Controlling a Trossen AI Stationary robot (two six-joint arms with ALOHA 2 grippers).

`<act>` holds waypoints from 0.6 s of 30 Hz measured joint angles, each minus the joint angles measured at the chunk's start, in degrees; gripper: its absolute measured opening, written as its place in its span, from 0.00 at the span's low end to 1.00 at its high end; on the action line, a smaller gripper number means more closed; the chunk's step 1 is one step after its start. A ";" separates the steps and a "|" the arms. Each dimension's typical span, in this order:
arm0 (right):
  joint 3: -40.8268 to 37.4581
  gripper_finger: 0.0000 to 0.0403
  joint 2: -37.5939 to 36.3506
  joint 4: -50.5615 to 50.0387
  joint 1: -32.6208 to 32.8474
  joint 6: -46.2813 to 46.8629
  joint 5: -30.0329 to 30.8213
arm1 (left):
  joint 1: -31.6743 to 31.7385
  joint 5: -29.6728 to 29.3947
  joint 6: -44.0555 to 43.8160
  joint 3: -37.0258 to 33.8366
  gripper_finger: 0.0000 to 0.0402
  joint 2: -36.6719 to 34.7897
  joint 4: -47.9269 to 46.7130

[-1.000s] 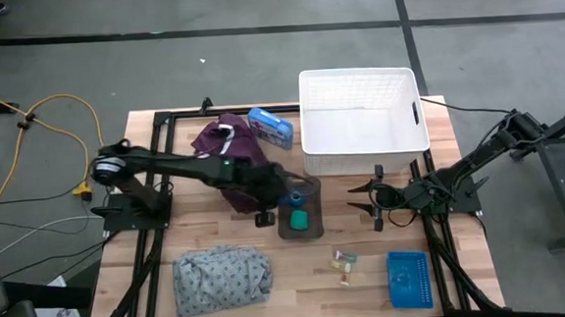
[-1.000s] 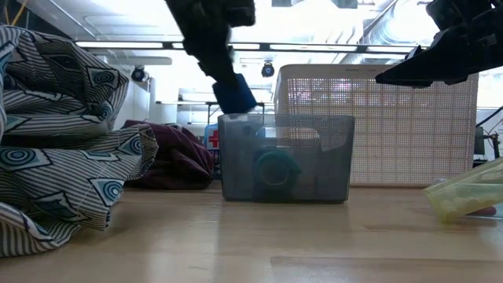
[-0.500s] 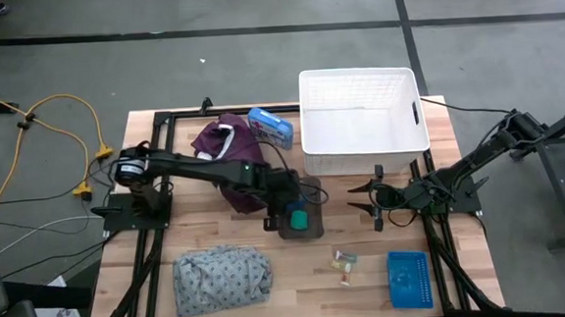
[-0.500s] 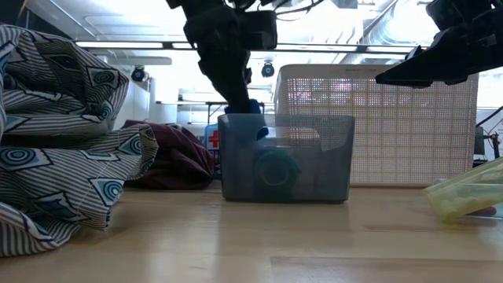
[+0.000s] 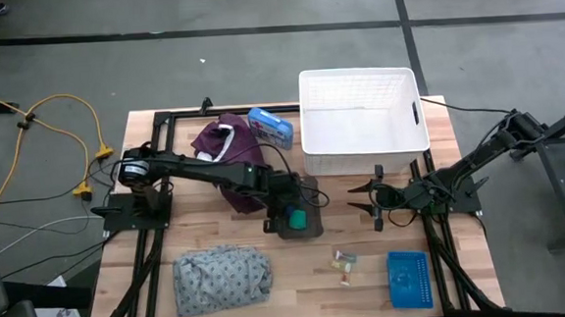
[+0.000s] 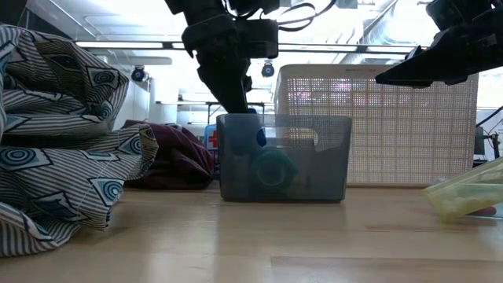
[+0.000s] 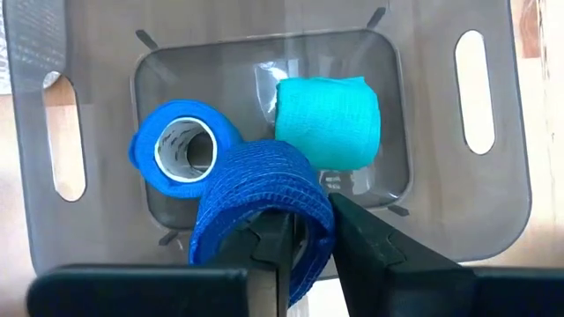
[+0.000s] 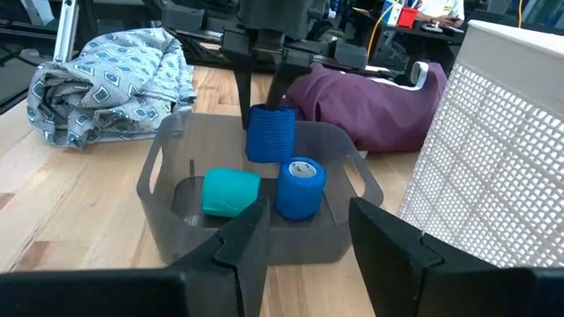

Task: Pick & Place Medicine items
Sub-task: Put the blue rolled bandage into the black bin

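Wooden table (image 5: 299,266): left tool (image 7: 304,231) clamps a dark blue roll (image 7: 260,189) over the grey bin (image 5: 311,227); right tool (image 5: 376,204), fingers apart, waits near the white basket (image 5: 365,153).

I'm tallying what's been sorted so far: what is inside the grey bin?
In the grey bin: a green roll lying down, a blue roll on end, and a second blue roll gripped by the left gripper. The floor beneath them is hidden.
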 joint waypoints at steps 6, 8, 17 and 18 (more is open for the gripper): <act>0.00 0.36 0.00 0.00 -0.02 0.02 0.02 | 0.00 0.33 -0.12 0.00 0.24 0.00 -0.26; 0.00 0.36 0.02 0.00 0.00 0.02 0.00 | 0.00 0.81 -0.19 0.00 0.26 0.00 -0.34; 0.00 0.36 0.00 0.01 0.00 0.01 0.01 | 0.00 1.61 -0.20 0.00 0.31 0.00 -0.23; -0.01 0.36 0.00 0.01 -0.01 0.02 0.02 | 0.00 1.61 -0.20 0.00 0.31 -0.02 -0.12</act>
